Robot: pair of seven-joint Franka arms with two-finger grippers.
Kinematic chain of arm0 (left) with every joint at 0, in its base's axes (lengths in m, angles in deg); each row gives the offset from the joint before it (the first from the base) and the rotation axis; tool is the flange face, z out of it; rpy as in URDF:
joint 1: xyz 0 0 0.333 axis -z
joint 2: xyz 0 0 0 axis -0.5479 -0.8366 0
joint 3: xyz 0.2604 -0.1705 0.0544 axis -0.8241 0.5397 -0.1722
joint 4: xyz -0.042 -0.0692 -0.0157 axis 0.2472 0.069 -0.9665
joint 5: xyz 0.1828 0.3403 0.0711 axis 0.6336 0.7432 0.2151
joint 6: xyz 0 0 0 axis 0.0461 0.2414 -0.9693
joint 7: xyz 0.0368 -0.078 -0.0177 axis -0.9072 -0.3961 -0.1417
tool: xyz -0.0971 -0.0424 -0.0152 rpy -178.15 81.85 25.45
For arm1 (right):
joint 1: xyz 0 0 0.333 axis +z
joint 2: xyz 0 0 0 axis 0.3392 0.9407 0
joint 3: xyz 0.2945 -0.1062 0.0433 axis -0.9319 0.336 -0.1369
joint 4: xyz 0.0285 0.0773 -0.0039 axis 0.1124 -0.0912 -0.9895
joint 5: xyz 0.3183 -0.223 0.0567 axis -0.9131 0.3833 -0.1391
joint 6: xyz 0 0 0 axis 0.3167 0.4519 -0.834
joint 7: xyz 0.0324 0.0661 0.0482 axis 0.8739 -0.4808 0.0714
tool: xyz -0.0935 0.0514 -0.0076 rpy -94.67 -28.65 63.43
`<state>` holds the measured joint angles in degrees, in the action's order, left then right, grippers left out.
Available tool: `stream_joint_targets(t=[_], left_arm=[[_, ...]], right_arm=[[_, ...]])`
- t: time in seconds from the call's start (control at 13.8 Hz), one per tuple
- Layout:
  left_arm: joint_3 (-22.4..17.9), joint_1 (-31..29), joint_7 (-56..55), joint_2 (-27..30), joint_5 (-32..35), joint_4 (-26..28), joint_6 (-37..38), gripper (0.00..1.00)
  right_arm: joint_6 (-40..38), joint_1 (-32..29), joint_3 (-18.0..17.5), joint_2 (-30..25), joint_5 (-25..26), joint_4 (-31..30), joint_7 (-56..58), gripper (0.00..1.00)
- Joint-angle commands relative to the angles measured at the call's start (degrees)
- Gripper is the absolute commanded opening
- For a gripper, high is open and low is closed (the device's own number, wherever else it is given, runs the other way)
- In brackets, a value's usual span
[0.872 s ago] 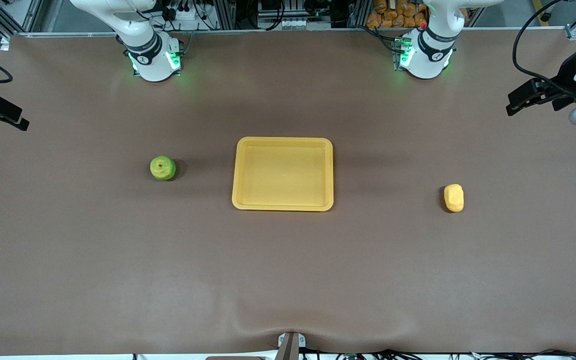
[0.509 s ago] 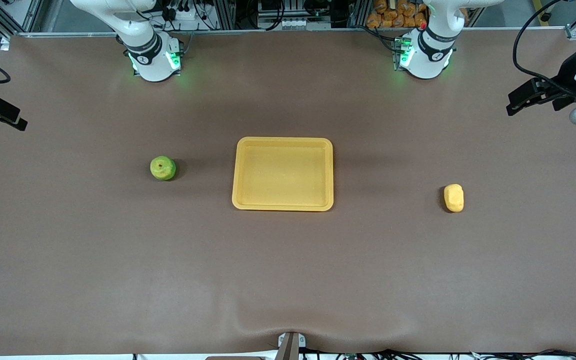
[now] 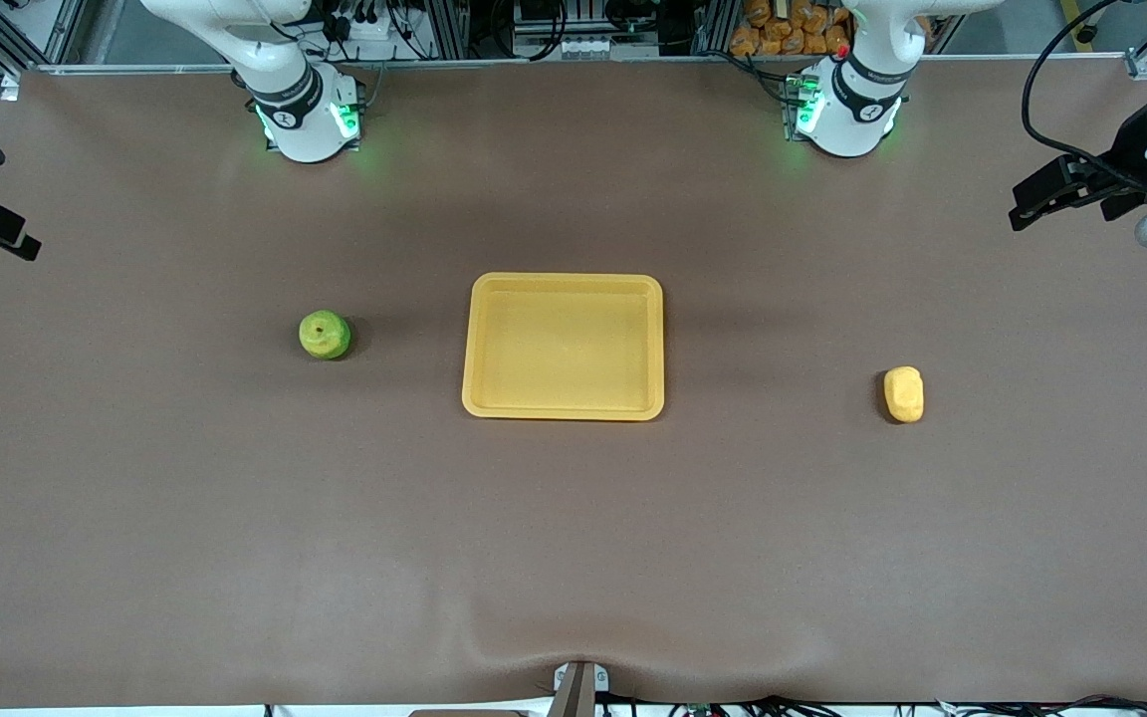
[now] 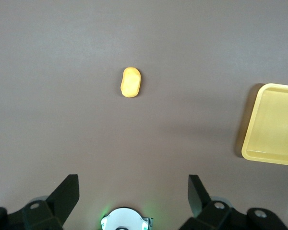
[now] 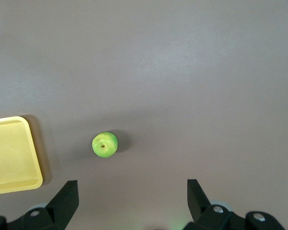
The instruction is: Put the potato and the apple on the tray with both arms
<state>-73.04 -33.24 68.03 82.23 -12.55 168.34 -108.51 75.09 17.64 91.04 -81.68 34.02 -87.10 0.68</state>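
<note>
Left gripper point(image 4: 132, 196) fingers point(image 4: 67, 194) apart, high over the desk point(image 3: 573, 548) at its own end. Right gripper point(image 5: 129, 199) fingers point(image 5: 65, 196) likewise apart, aloft, shifted slightly outward since earlier. Potato point(image 3: 904, 394) pale yellow, lumpy, long axis toward camera, unmoved. Apple point(image 3: 324, 334) green, dimple up. Tray point(image 3: 564, 282) between them, bare.

Arms point(image 3: 285, 60) white, rounded shells; dark grey joint rings with small printed marks. Bases point(image 3: 837, 119) glow green. Black cables trail along links. Jaws black, wedge-shaped, on black mounts.
</note>
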Motion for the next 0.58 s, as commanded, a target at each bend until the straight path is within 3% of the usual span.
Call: stream_joint_targets(t=[0.0, 0.51], left_arm=[[-0.11, -0.07, 0.35, -1.79, -0.39, -0.52, 0.36, 1.00], [-0.37, -0.25, 0.17, -7.68, 0.05, 1.15, -4.64, 1.00]], right_arm=[[-0.26, -0.97, -0.79, -0.19, -0.03, -0.28, 0.26, 1.00], [-0.26, -1.50, -0.70, 0.07, -1.79, -0.19, 0.52, 1.00]])
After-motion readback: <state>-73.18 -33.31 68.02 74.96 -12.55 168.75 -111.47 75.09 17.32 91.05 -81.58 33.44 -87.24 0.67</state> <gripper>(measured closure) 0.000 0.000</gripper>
